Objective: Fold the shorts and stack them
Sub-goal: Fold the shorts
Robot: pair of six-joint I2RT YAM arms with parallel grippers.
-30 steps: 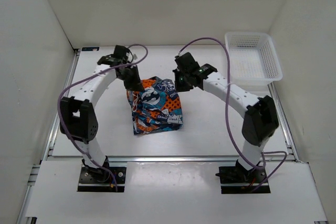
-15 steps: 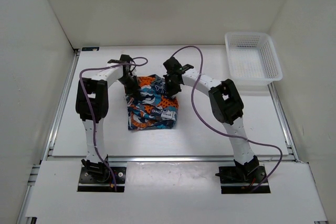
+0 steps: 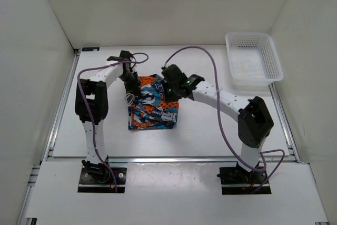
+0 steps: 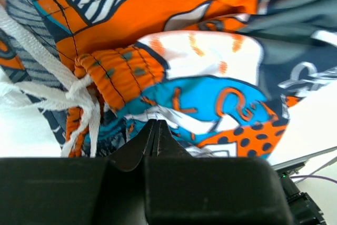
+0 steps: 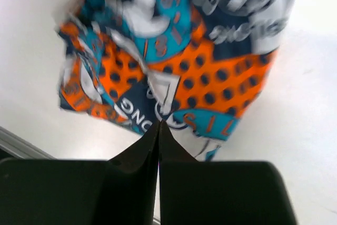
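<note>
While the shorts (image 3: 152, 110) lie on the tabletop (image 3: 210, 130), the left claw (image 4: 156, 123) and right claw (image 5: 158, 124) are shut over them; the cloth extends nearward from each.

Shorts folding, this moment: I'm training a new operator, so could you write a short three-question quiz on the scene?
1. True or false: the shorts lie inside the white mesh basket.
2. Seen from the top camera, where on the table does the basket stand? A) far right corner B) near left corner C) between the arm bases
3. Fill in (open/shut): in the wrist views, the left gripper and the right gripper each have their fingers ___ over the fabric.

Key: 1 false, the shorts are on the table, outside the basket. 2 A. 3 shut.
</note>
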